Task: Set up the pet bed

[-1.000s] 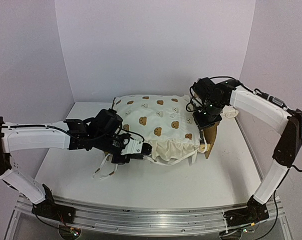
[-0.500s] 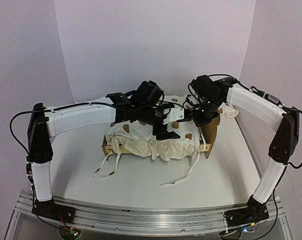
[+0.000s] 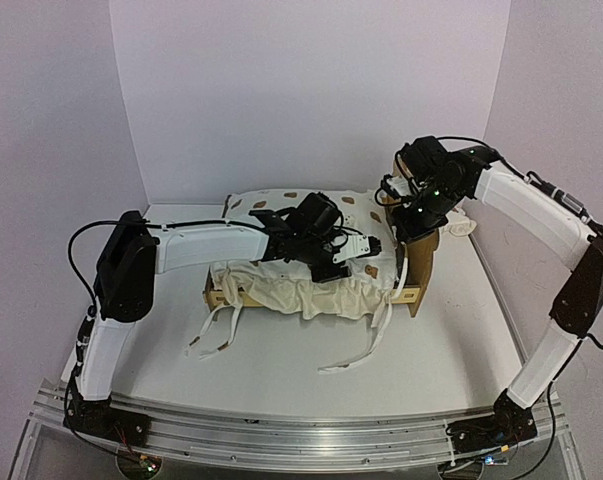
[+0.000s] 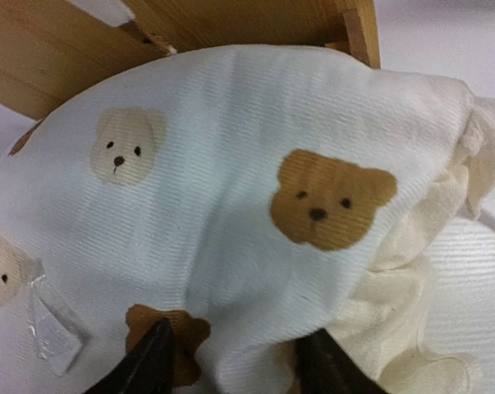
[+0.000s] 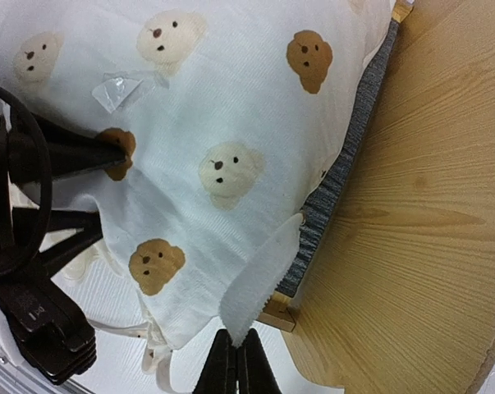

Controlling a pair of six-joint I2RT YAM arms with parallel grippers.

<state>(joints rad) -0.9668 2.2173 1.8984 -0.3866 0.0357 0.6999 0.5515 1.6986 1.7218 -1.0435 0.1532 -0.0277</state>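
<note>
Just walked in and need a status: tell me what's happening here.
Both arms are dressing the pet bed. The left gripper, jaws apart, presses into the bear-print cushion near the headboard. The right gripper is shut on a white tie strap beside the headboard. Other ties trail loose on the table.

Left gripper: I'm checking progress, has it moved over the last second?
Yes. The left gripper swung from the mattress cushion's near left corner toward the headboard, now over the cushion near it.
</note>
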